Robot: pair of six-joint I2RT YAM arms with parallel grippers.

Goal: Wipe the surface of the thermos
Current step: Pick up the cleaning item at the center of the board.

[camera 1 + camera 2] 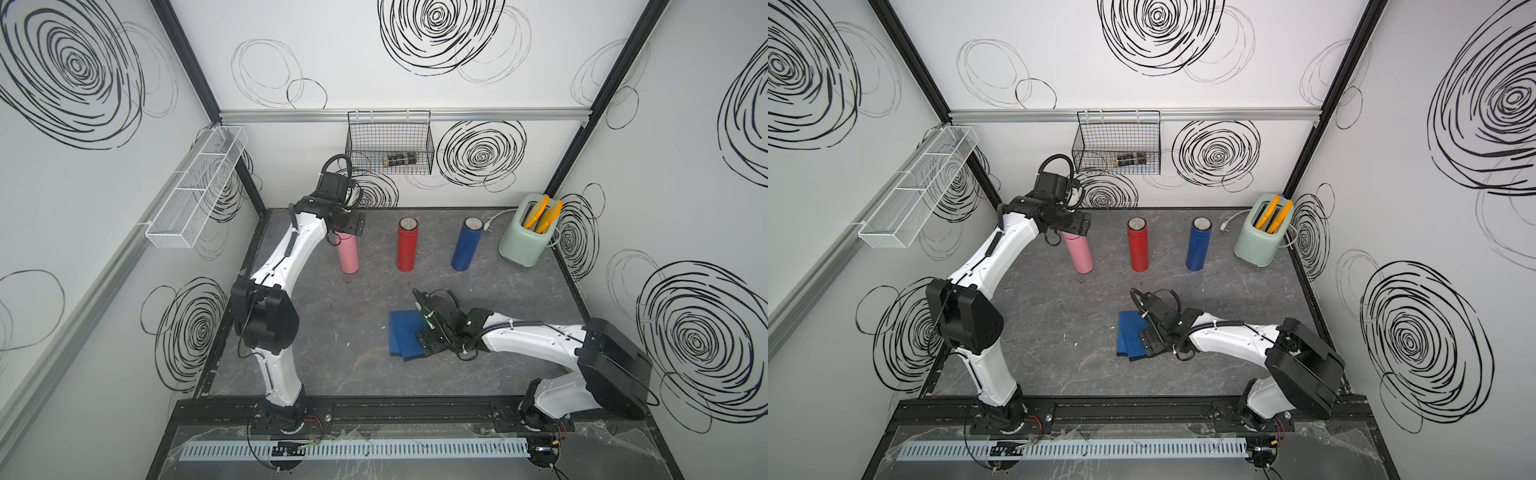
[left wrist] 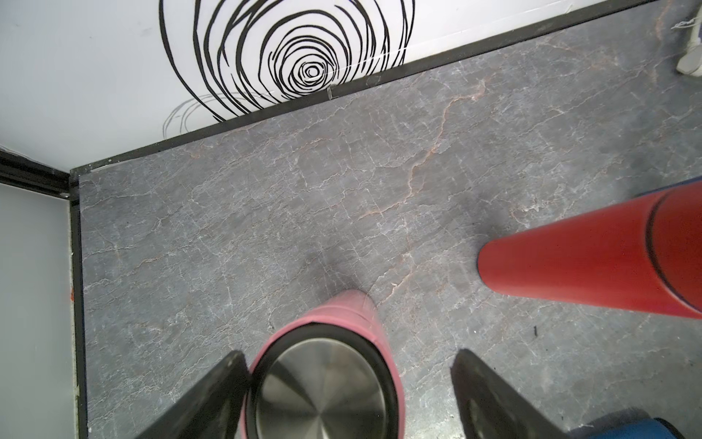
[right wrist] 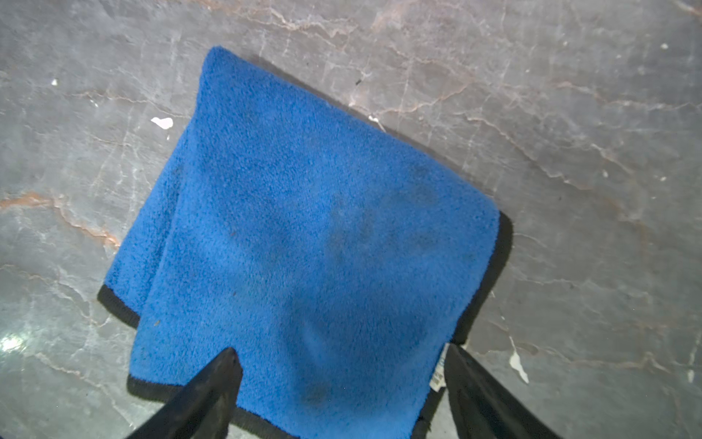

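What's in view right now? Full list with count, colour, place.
pink thermos: 1, pink, upright, back left of the table
red thermos: 1, red, upright, back centre
blue thermos: 1, blue, upright, right of the red one
cloth: 1, blue with dark edging, folded flat, front centre
toaster: 1, pale green, back right corner
slices: 2, yellow-orange, in the toaster slots
wire basket: 1, black, on the back wall rail
small item: 1, dark, inside the wire basket
mesh rack: 1, white, left wall
table: 1, grey marbled
left gripper: open, over the pink thermos's top
right gripper: open, over the cloth
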